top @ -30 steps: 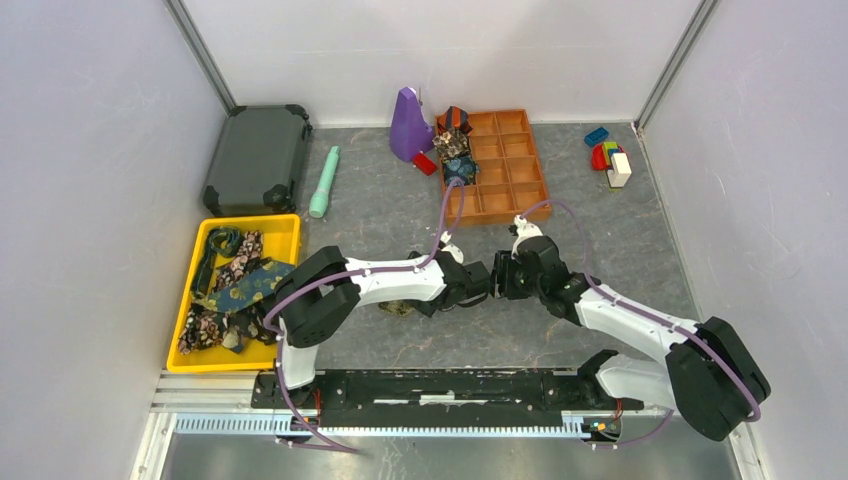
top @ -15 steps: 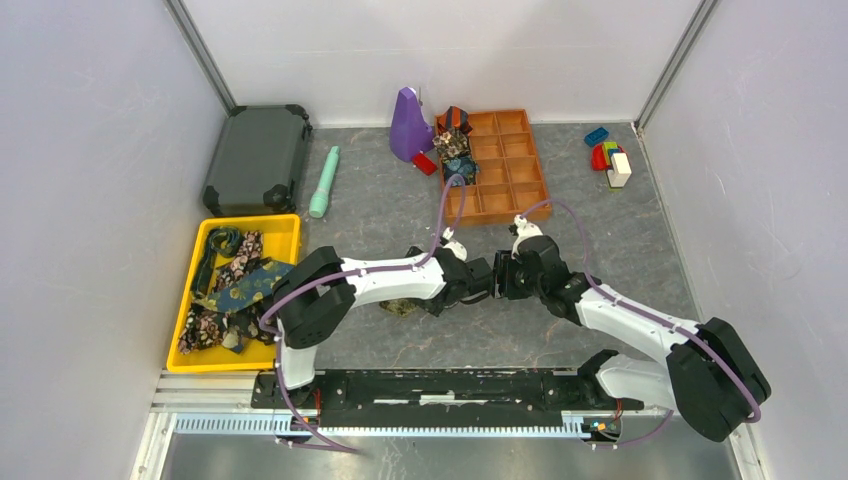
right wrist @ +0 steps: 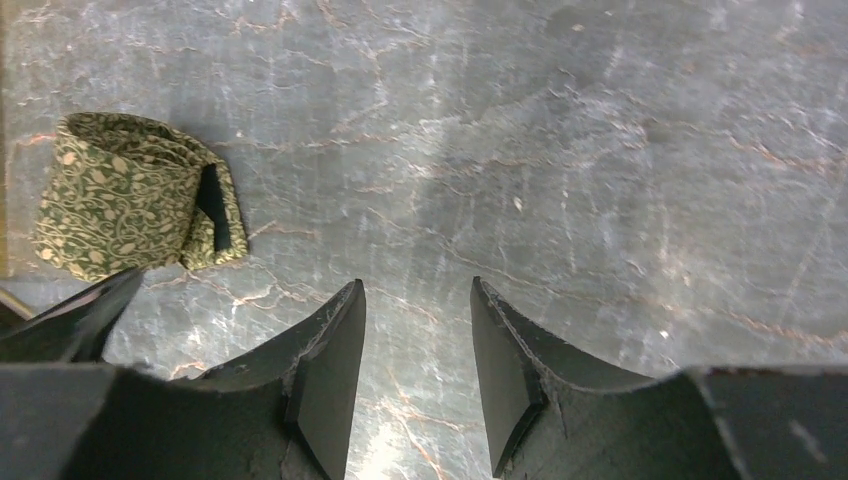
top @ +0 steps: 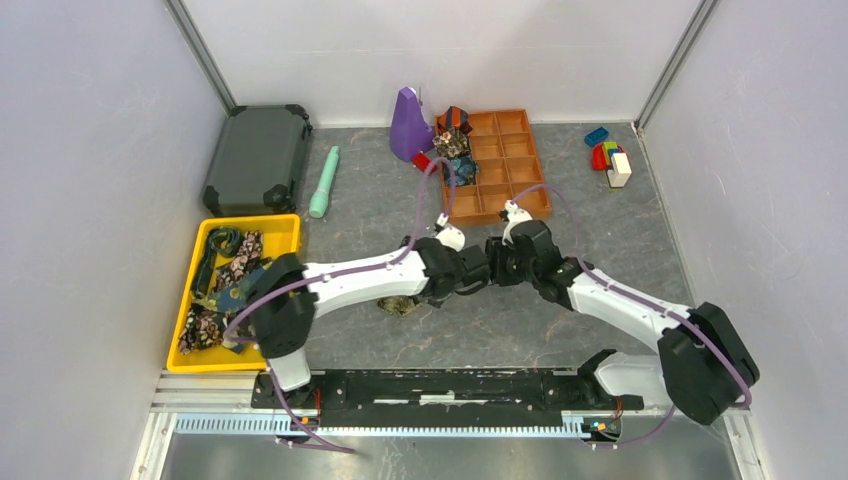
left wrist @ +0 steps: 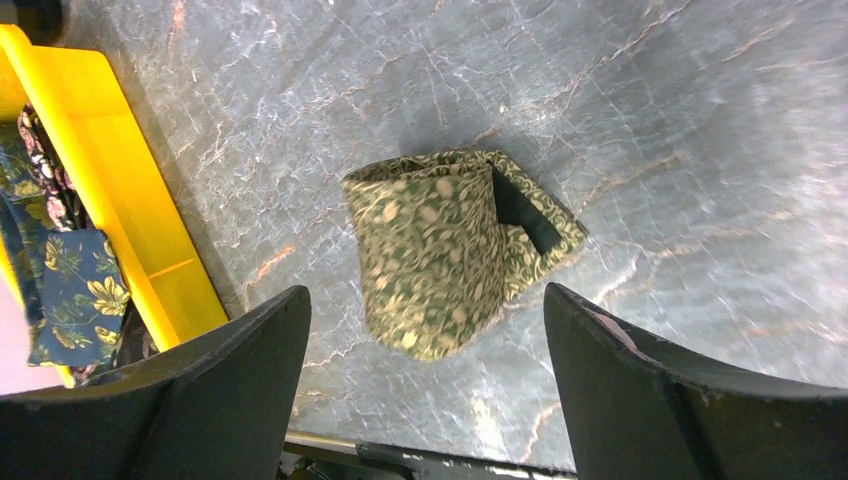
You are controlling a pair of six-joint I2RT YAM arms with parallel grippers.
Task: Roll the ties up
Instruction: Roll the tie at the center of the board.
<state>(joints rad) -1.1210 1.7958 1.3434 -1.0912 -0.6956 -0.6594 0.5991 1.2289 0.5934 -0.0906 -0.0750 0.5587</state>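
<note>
A rolled olive-gold tie (top: 400, 305) lies on the grey table, half hidden under my left forearm; it is plain in the left wrist view (left wrist: 440, 250) and the right wrist view (right wrist: 130, 205). My left gripper (top: 476, 272) hangs above the table to its right, jaws wide open and empty (left wrist: 425, 300). My right gripper (top: 500, 268) faces it tip to tip, jaws a little apart and empty (right wrist: 416, 290). Several loose ties (top: 232, 285) lie in the yellow bin (top: 285, 228), a navy one with yellow flowers (left wrist: 75, 290) among them. Rolled ties (top: 455, 148) sit in the orange tray's left compartments.
The orange compartment tray (top: 510, 165) stands at the back centre, a purple object (top: 408, 125) beside it. A teal cylinder (top: 323, 182) and a dark case (top: 258, 158) are at the back left. Coloured toy blocks (top: 610, 160) sit at the back right.
Both grippers have moved slightly toward the back of the table, still tip to tip. The left arm's elbow has swung to the left. The rolled olive tie has not moved.
</note>
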